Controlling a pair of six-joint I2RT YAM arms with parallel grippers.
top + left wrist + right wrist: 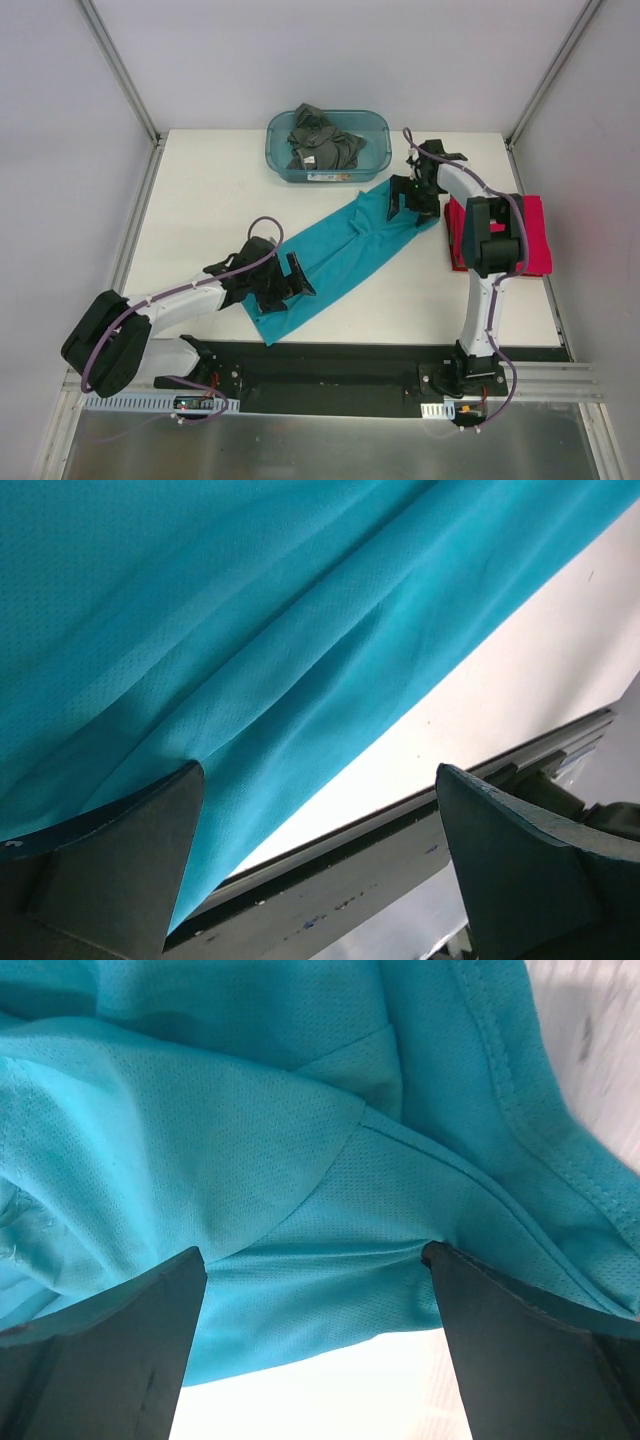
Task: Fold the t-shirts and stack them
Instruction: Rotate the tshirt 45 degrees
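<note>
The teal-blue t-shirt (pixel 345 250) lies in the middle of the bench (pixel 200 200), drawn out as 1 long band. It runs slantwise from a point close to the near edge, left of centre, up toward the far right corner. Along its length there are soft folds.

The left gripper (pixel 288 280) is at the near end of this band, low over the cloth. In the left wrist view its 2 fingers (pixel 110 870) stand wide apart. The teal cloth touches the tip of 1 finger, while the other is over the white bench top and the dark rail (pixel 350 880) at the near edge. It holds nothing.

The right gripper (pixel 408 203) is at the far end of the band, just beside the tub. In the right wrist view its fingers (pixel 540 1350) are also spread wide. Both tips rest on the cloth, and a seam and a hem of the shirt lie between them. The cloth is not pinched.

The crimson red t-shirts (pixel 535 235) lie folded flat at the right edge of the bench, partly hidden by the right arm. I cannot tell how many there are.

The plastic tub (pixel 375 125) stands at the middle of the far edge. The dark grey t-shirts (pixel 320 140) lie crumpled inside it.
</note>
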